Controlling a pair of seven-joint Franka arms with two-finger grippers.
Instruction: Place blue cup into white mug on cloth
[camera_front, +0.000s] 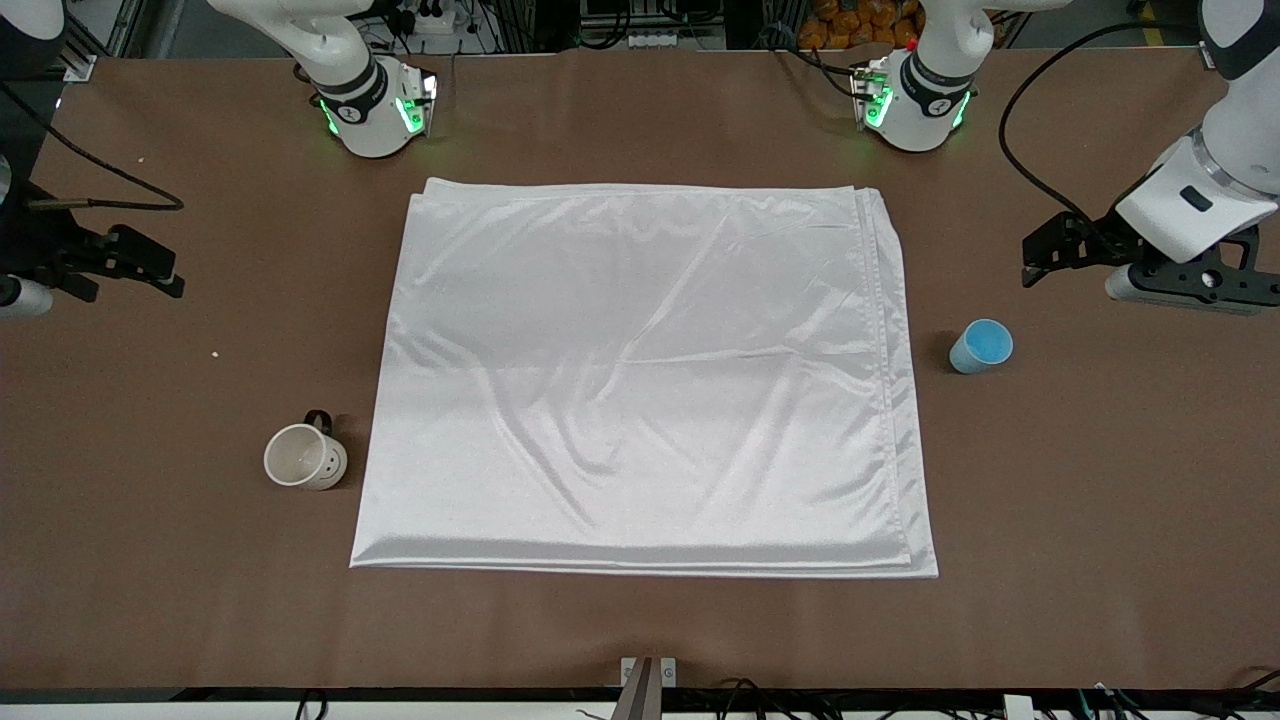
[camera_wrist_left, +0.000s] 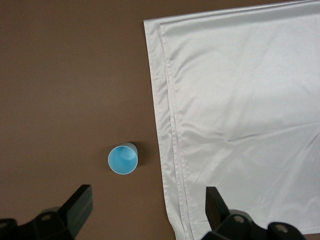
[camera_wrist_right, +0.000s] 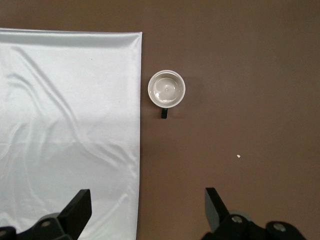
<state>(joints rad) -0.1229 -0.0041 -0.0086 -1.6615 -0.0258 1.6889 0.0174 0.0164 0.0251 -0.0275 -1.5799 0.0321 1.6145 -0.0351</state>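
Observation:
The blue cup (camera_front: 981, 346) stands upright on the bare brown table beside the cloth (camera_front: 645, 375), toward the left arm's end; it also shows in the left wrist view (camera_wrist_left: 123, 158). The white mug (camera_front: 305, 456) stands upright on the table by the cloth's near corner, toward the right arm's end, black handle pointing away from the front camera; it also shows in the right wrist view (camera_wrist_right: 166, 89). My left gripper (camera_front: 1065, 250) (camera_wrist_left: 148, 210) is open and empty, up in the air near the cup. My right gripper (camera_front: 130, 265) (camera_wrist_right: 148, 210) is open and empty, high over the bare table beside the cloth.
The cloth's layered edge (camera_wrist_left: 170, 150) lies close to the blue cup. A small white crumb (camera_front: 214, 354) lies on the table between the right gripper and the mug. The arm bases (camera_front: 375, 110) (camera_front: 915, 105) stand at the table's back edge.

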